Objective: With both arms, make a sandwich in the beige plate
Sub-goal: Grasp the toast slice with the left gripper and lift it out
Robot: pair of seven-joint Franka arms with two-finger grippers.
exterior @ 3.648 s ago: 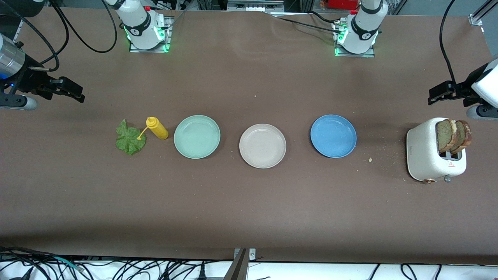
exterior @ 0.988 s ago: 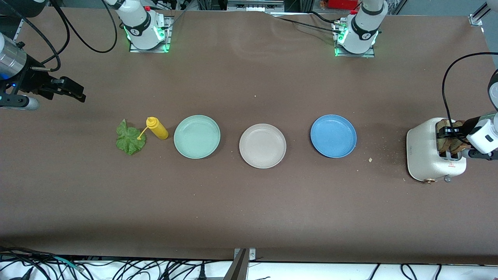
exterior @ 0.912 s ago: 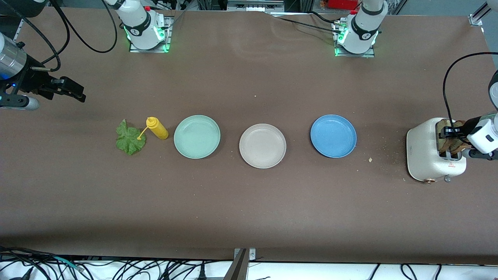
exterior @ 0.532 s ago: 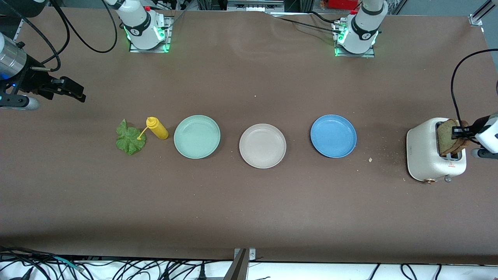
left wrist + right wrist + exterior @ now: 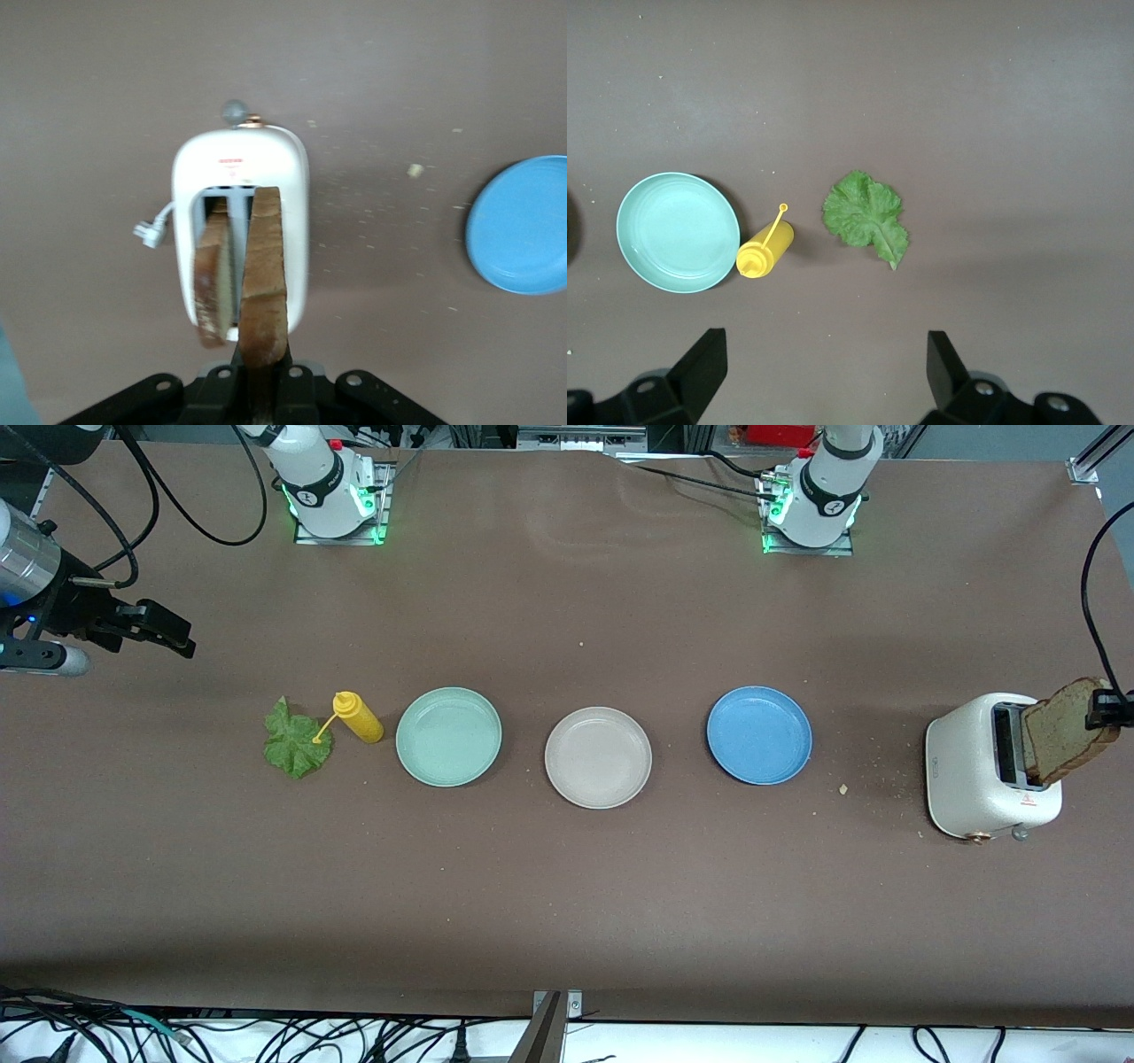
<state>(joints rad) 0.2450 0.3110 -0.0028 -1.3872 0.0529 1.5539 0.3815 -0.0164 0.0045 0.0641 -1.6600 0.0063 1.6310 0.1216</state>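
brown matte worktop (image 5: 567,886) carrying all items, with both arm bases along its edge farthest from the front camera. left hand (image 5: 1107,708), at the left arm's end of the worktop, is clamped on the upper edge of one bread slice (image 5: 1059,729), which hangs tilted in the air over the white toaster (image 5: 970,771); in the left wrist view this slice (image 5: 264,283) sits between the black fingers (image 5: 217,385), with a second bread slice (image 5: 213,283) beside it leaning out of the toaster slot. crumbs (image 5: 843,788) lie scattered on the worktop between the toaster and the blue plate (image 5: 759,734). right hand (image 5: 173,636), fingers spread wide and holding nothing, hovers over bare worktop at the right arm's end, where that arm waits. below it in the right wrist view are the lettuce leaf (image 5: 866,217), the yellow squeeze bottle (image 5: 765,251) standing upright just beside the leaf, and the mint green plate (image 5: 678,232). beige plate (image 5: 598,757), bare, stands mid-worktop between the mint green plate and the blue plate, slightly nearer to the front camera than either.
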